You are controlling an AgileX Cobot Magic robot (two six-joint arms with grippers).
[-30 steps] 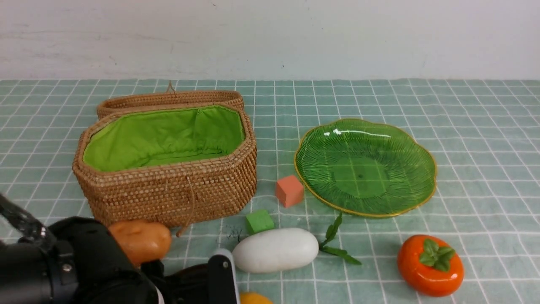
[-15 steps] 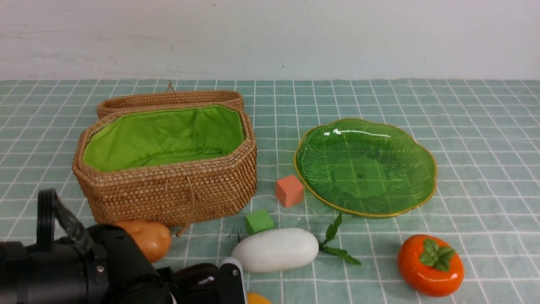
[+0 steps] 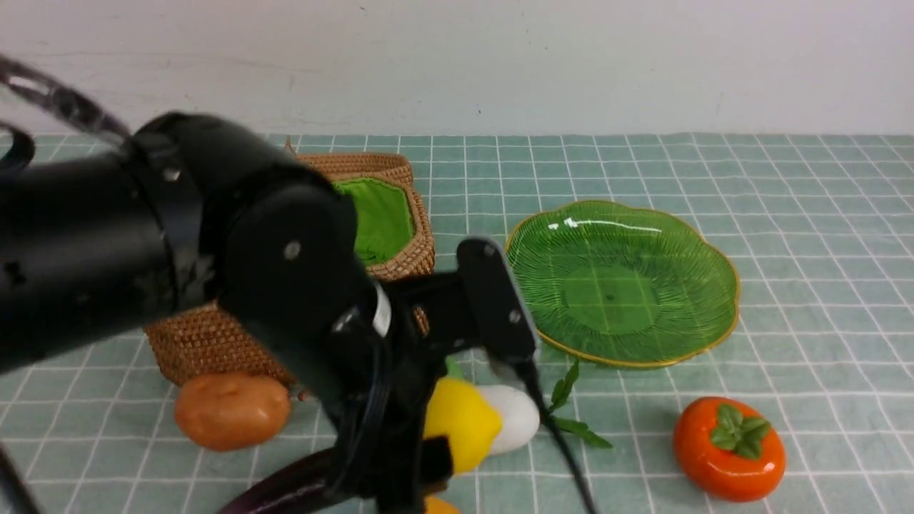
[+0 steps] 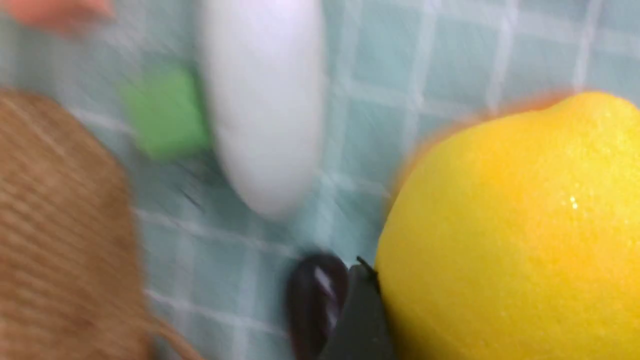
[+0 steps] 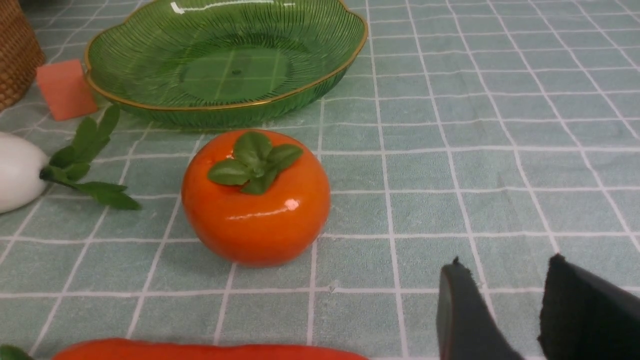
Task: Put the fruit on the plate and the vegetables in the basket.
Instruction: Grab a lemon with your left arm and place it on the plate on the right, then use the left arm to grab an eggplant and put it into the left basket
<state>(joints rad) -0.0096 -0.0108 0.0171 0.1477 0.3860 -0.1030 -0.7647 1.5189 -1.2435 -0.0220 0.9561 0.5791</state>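
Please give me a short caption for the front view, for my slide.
Left gripper holds the lemon near the basket; the plate is empty, the persimmon lies on the cloth.

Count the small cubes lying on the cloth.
2: a salmon cube beside the plate, and a green cube, blurred, next to the white radish. Others may be hidden.

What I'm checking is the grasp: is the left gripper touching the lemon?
Touching. The left wrist view shows a finger of the left gripper flush against the lemon, no gap.
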